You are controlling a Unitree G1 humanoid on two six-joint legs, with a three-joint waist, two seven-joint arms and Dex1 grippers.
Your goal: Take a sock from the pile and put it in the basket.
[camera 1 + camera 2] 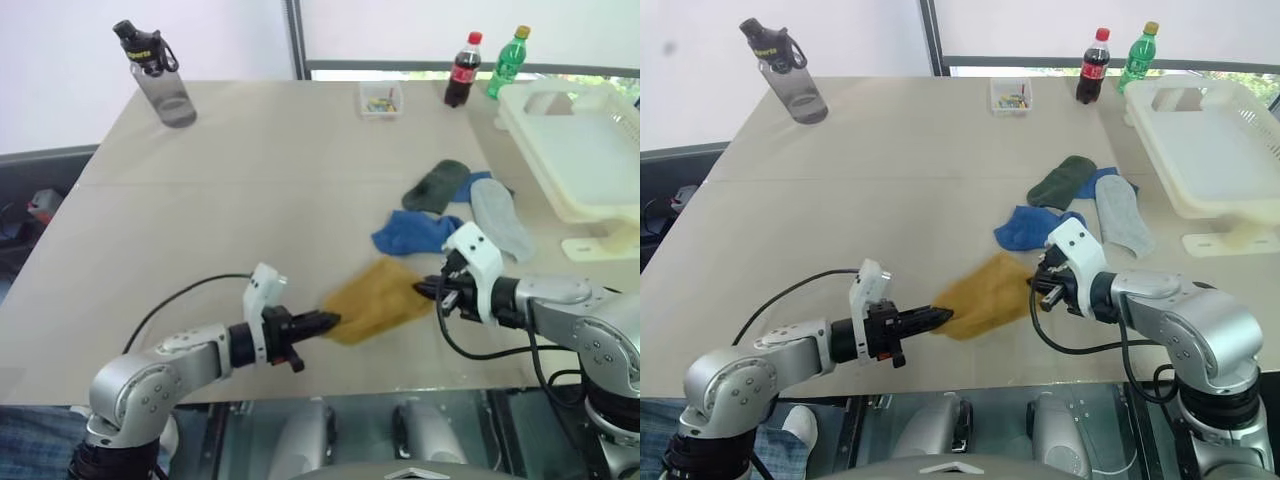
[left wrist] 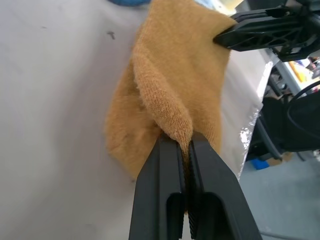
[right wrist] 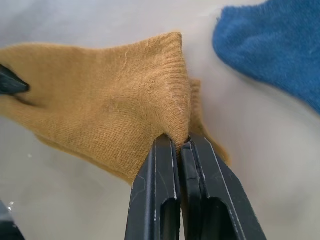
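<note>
bench (image 1: 250,150) scene: a mustard sock (image 1: 375,300) is stretched between the left gripper (image 1: 325,322) and right gripper (image 1: 425,290), each with jaws clamped on one end. the remaining pile (image 1: 450,205) lies just beyond, and the white basket (image 1: 580,150) sits at the bench's far right.

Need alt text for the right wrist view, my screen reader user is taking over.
The right gripper is shut on one edge of a mustard-yellow sock, which stretches across to the left gripper's black fingertip pinching its far end. A blue sock lies on the pale table just beyond.
</note>
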